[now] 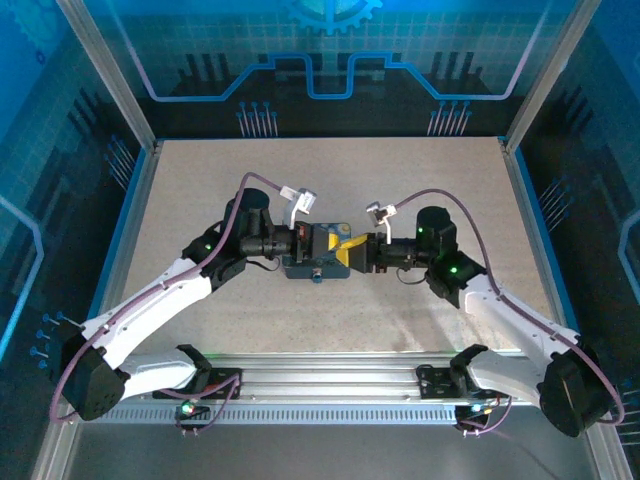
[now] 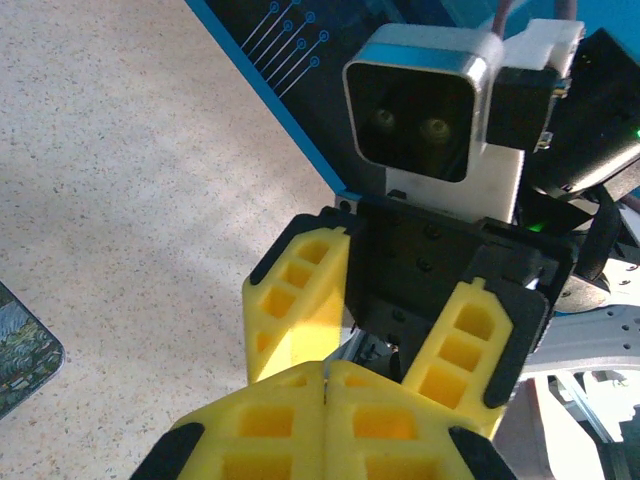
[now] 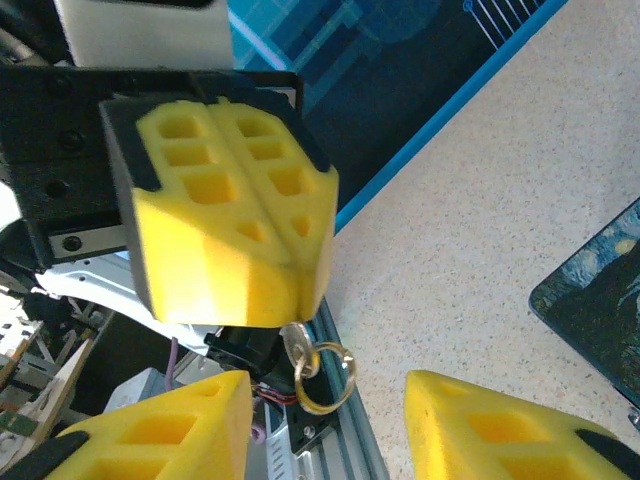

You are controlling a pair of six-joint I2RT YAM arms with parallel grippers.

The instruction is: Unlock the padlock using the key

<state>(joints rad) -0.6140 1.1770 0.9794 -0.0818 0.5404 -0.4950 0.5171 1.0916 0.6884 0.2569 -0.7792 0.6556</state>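
My left gripper [image 1: 338, 247] is shut on the key [image 3: 297, 347]. In the right wrist view the key's round head sticks out below the left gripper's closed yellow fingertips [image 3: 250, 270], with a brass ring [image 3: 325, 382] hanging from it. My right gripper [image 3: 325, 440] faces it tip to tip, open, a finger on each side of the ring and apart from it. In the left wrist view my left gripper [image 2: 326, 400] has its pads pressed together, and the right gripper's spread fingers [image 2: 300, 300] stand just beyond. A small bluish lump [image 1: 316, 274] at the tin's near edge looks like the padlock.
The blue-and-yellow Starry Night tin box [image 1: 303, 262] lies on the speckled table [image 1: 200, 200] under both grippers; its corner also appears as the tin [image 2: 20, 350] and tin [image 3: 600, 300]. Blue walls [image 1: 320, 60] enclose the table, and a metal rail [image 1: 320, 385] runs along the near edge.
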